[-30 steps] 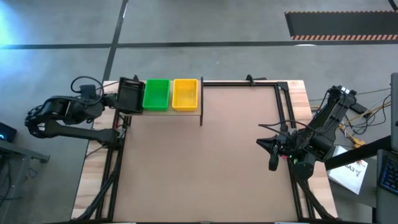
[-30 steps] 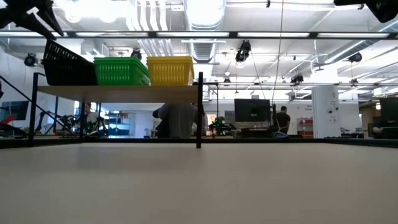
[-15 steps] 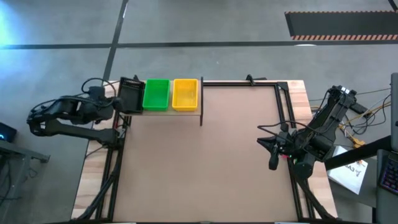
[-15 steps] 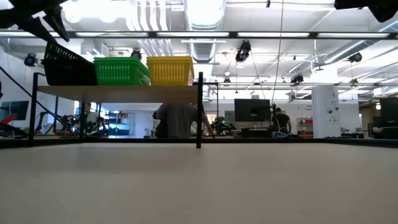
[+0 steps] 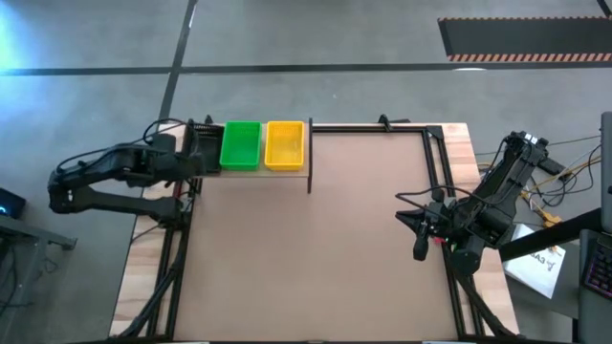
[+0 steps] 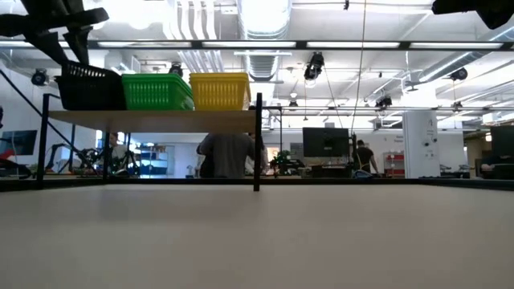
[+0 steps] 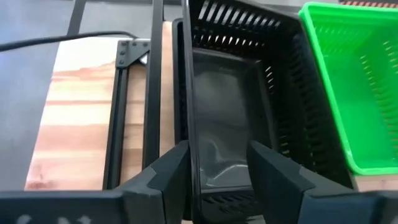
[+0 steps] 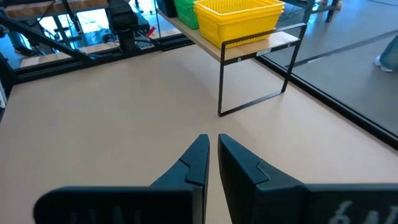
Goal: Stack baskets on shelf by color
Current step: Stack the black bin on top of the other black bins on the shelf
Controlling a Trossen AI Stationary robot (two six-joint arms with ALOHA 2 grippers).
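Brown tabletop (image 5: 316, 258) fills the middle of the high view, with grey floor all around it. At the left edge of that view sits my left arm, and my left gripper (image 5: 191, 161) reaches to the black baskets (image 5: 203, 141) in the upper left. In my left wrist view the fingers (image 7: 163, 177) stand apart, one on each side of the black basket's wall (image 7: 188, 93), and they do not squeeze it. Next in the row comes the green stack (image 5: 240, 145), just beside the black one, then the yellow stack (image 5: 284, 144) beside the green. All three sit on the pale shelf (image 6: 152, 120), which stands up high on thin black legs in the upper left of the low view. Far over on the right side of the high view, my right gripper (image 5: 418, 239) waits above the table edge. Its fingers (image 8: 194, 163) are nearly pressed together and hold nothing.
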